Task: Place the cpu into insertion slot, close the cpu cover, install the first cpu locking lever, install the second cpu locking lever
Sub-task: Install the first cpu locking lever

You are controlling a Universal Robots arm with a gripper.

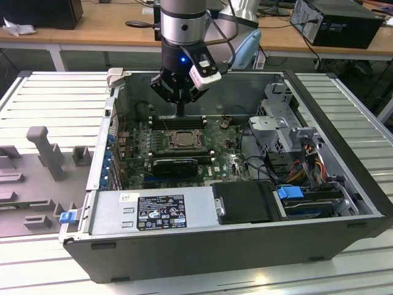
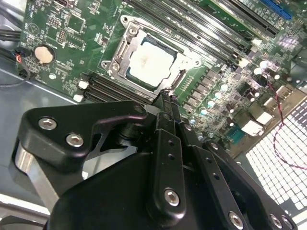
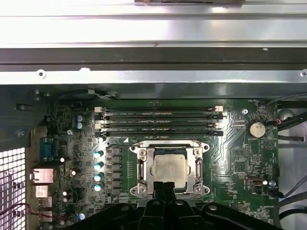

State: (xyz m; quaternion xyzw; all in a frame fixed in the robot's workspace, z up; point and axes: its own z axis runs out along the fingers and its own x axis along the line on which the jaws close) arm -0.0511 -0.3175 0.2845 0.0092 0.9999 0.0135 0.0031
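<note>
Slatted grey desk (image 1: 55,98) runs under everything, and on it sits one open computer case (image 1: 344,184), its side off and one green motherboard (image 1: 228,161) bared inside. One arm comes down from above with one black hand (image 1: 180,112), and its fingers (image 2: 169,111) are pressed together into a single narrow tip, gripping nothing.

Start right at that tip: in both wrist views it hangs just over the near edge of the socket, right at the metal rim. One insertion slot (image 3: 169,167) at the middle of the board, and one cpu (image 3: 169,168) lying flat inside it, pale top facing up, just beyond the fingertips. Whether the tip actually touches the rim, I cannot tell.

Around the chip, one cpu cover (image 2: 125,47), the thin metal frame, lies down flat around the chip, its open centre showing the pale square. The levers can be made out along the sides of the frame.

A step further out from the hand: four long black memory slots (image 3: 158,120), side by side, just past the socket. Off to one side of them, one round coin battery (image 3: 257,128).

Further still, in the exterior view, one long black card (image 1: 175,165) lies across the board on the side of the socket away from the hand, then one power supply box (image 1: 153,212) along the case's front wall, and one blue latch (image 1: 290,192) beside the drive bay.
</note>
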